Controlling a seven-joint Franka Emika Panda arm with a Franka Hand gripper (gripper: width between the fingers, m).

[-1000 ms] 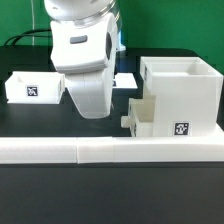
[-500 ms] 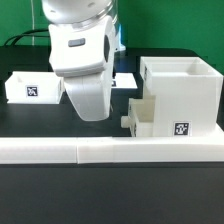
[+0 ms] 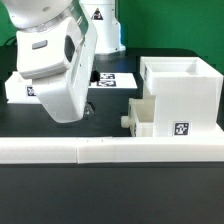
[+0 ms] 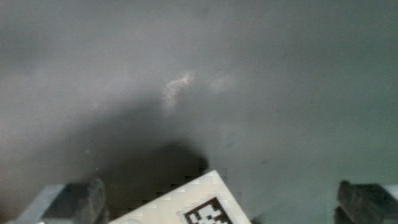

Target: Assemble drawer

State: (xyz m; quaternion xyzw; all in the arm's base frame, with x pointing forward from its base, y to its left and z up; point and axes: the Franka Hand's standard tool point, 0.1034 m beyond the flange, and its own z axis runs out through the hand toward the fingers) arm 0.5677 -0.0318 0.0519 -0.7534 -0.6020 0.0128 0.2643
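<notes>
The tall white drawer case [image 3: 185,90] stands at the exterior view's right. One knobbed tray [image 3: 146,116] sits partly pushed into its lower opening, knob facing left. The second tray [image 3: 11,88] lies at the far left, mostly hidden behind my arm. In the wrist view a corner of the marker board with a square tag shows on the dark table. My gripper [image 4: 222,205] hangs above that corner. Its two fingers [image 4: 75,202] stand wide apart and hold nothing. In the exterior view the gripper [image 3: 66,112] is to the right of the left tray.
A long low white rail [image 3: 110,150] runs across the front of the table. The marker board [image 3: 113,79] lies flat behind my arm, between the left tray and the case. Black table [image 3: 100,125] shows between the rail and the parts.
My arm has swung from the middle of the table toward the exterior view's left and now covers the left tray. The case and the inserted tray have not moved.
</notes>
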